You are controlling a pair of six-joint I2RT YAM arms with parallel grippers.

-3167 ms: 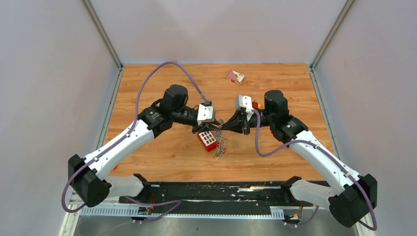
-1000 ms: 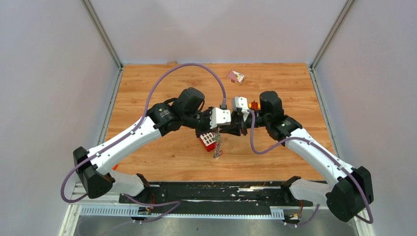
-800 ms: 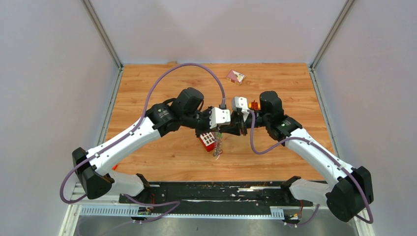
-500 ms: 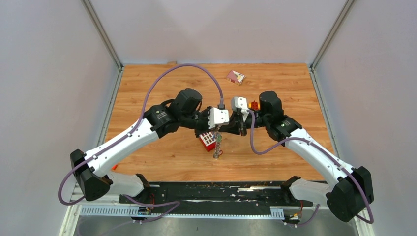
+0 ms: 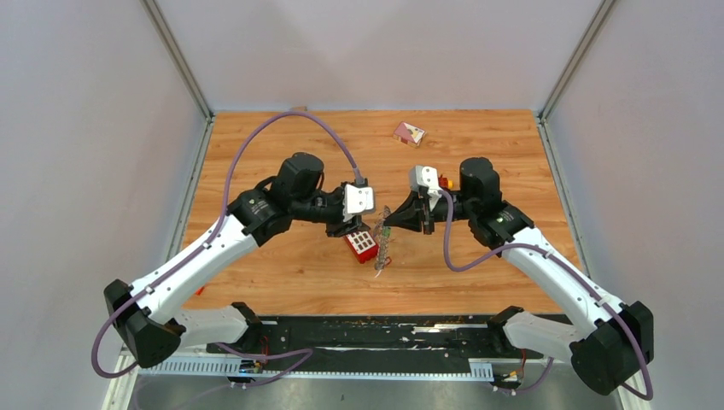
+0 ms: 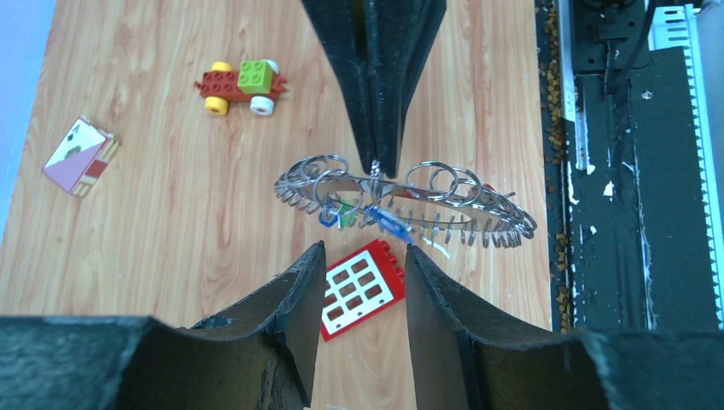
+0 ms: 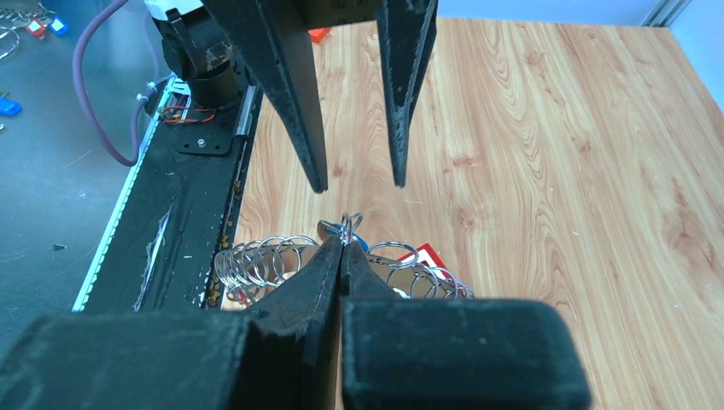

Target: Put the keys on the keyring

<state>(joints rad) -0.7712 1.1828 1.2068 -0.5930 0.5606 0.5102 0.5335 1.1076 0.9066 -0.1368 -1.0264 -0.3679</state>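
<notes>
The right pincer (image 7: 343, 246) is squeezed fully shut on a small wire loop at the rim of the keyring (image 6: 401, 203) and holds it up over the desk (image 5: 282, 273). Whether the ring's lowest edge touches the wood cannot be told. The left pincer (image 6: 363, 258) faces it tip to tip. Its jaws are moderately apart with nothing between them, and its tips are close to the ring but not touching it.

The keyring is a wide grey hoop with many small wire loops crowded along its rim. It hangs edge-on between the two pincers, fanning out to either side of the right pincer's tips.

A red brick (image 6: 359, 290) with white window squares lies flat on the desk, below the ring and just under the left pincer's tips. A little toy car (image 6: 239, 81) of red, green and yellow blocks sits beside the right pincer's wrist. A small card box (image 5: 409, 132) lies farther off, beyond both pincers toward the far edge.

The keys (image 6: 388, 224), tiny, with blue and green tags, dangle from the ring right under the right pincer's tips.
</notes>
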